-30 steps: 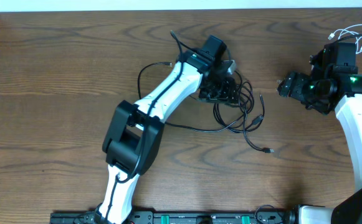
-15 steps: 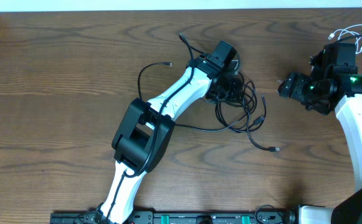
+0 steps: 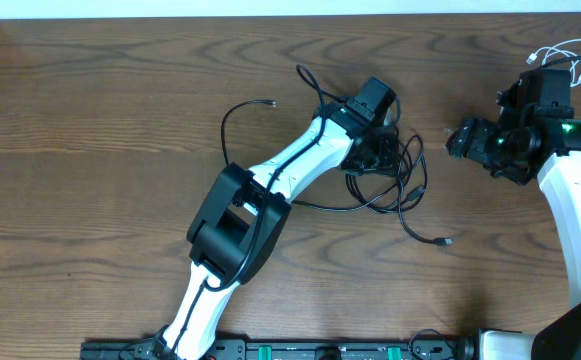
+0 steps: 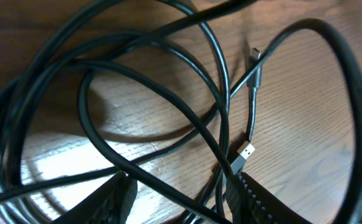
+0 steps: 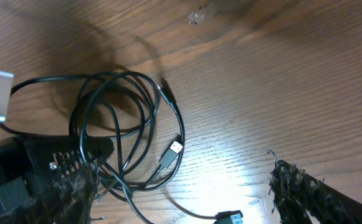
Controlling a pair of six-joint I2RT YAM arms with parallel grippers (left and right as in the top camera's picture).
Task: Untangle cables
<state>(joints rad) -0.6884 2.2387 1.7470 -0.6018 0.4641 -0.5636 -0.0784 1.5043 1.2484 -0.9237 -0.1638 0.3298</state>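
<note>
Step in hand: left claw (image 3: 372, 152) sitting in black cables (image 3: 402, 188), which are lying tangled just past table (image 3: 90, 150) centre toward 3 o'clock. Fingers (image 4: 115, 199) standing apart, strands crossing between, none pinched. Right claw (image 3: 460, 140) hovering wide open and empty at 3 o'clock of tangle. Next move likely calling for pinching one strand and drawing plug (image 3: 443, 241) out toward 5 o'clock.

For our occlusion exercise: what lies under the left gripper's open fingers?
Crossing loops of thin black cables and a silver-tipped plug on the brown wooden table lie under the left gripper. In the overhead view the gripper covers part of the tangle, hiding those crossings.
</note>
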